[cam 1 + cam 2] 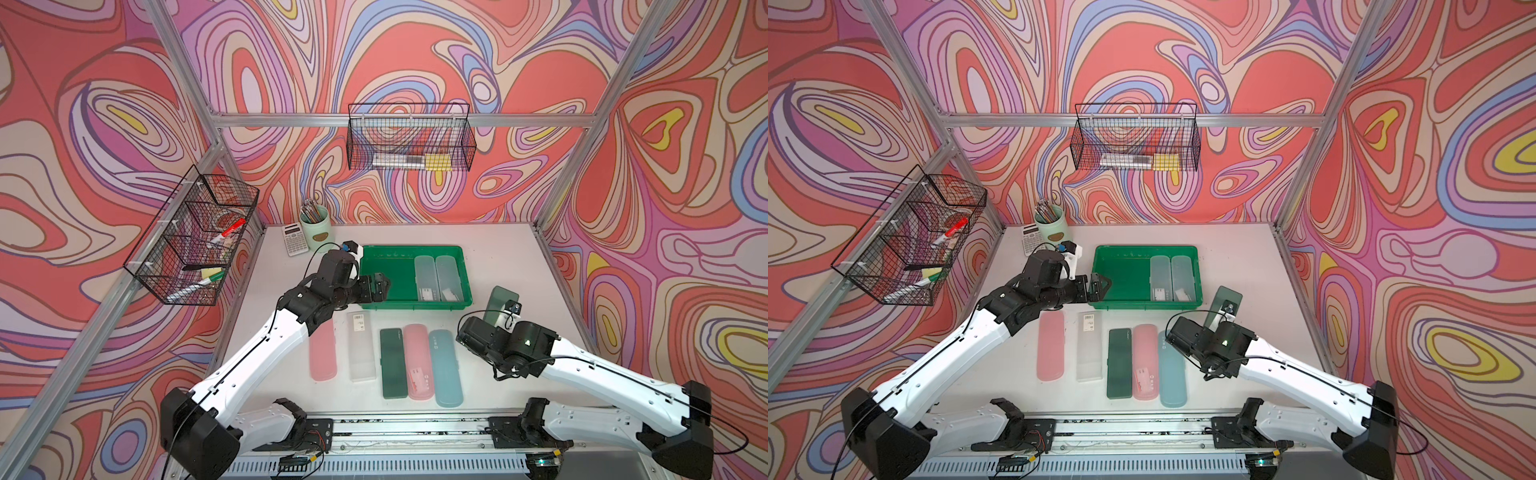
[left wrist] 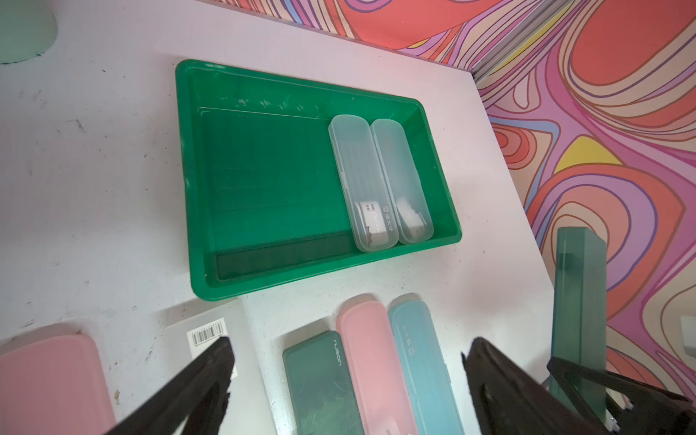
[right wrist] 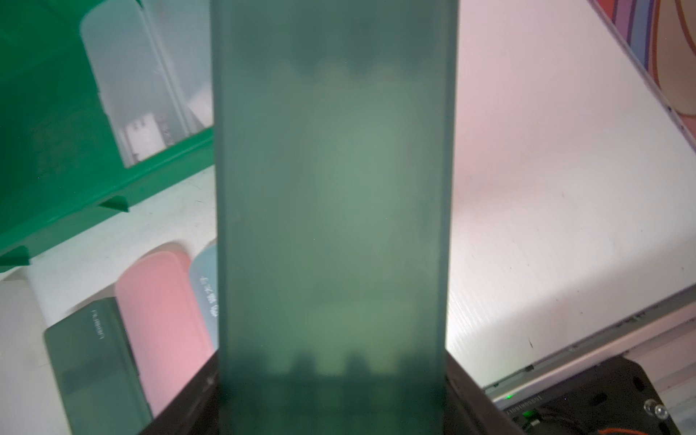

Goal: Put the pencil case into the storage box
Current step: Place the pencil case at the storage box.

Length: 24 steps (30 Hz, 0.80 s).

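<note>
Right pincer (image 3: 331, 399) is gripping the translucent dark green pencil case (image 1: 501, 305) by its near end, holding it tilted up above the table (image 1: 519, 257), just beside the near right corner of the storage box (image 1: 395, 266) and outside it. Left pincer (image 1: 378, 286) is hovering over the box's near left edge, jaws standing wide and carrying nothing. Two clear cases (image 1: 427, 277) are lying side by side in the box's right half.
</note>
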Tool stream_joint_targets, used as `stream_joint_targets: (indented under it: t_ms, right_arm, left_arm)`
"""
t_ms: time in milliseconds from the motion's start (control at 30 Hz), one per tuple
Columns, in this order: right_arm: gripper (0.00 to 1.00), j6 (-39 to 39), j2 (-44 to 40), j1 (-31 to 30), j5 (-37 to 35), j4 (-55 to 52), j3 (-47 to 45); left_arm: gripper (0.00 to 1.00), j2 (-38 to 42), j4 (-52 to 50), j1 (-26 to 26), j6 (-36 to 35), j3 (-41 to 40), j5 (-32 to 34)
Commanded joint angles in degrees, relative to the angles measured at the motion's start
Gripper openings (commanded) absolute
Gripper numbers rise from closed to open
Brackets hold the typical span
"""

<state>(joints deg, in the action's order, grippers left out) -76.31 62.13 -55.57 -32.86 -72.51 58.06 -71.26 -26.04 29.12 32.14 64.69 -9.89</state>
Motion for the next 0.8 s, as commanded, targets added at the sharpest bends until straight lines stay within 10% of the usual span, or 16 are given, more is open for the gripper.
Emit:
stream_joint_targets:
  t_ms: [0,333,767]
  right_arm:
    - [0.61,10.73,2.61,0.21,-4.12,2.05,6.42]
    - [0.6,38.41,18.55,14.26,15.46,24.84,18.46]
    - [0.56,41.81,46.57,16.81,21.94,35.05,33.43]
  left_arm:
    - [0.99,-4.06,2.81,-3.28,0.28,4.14,-5.35]
    - [0.99,-15.1,4.5,-17.36,0.94,10.6,-19.92]
    - [0.99,-16.79,-8.99,-18.36,-9.37,15.12,-19.14]
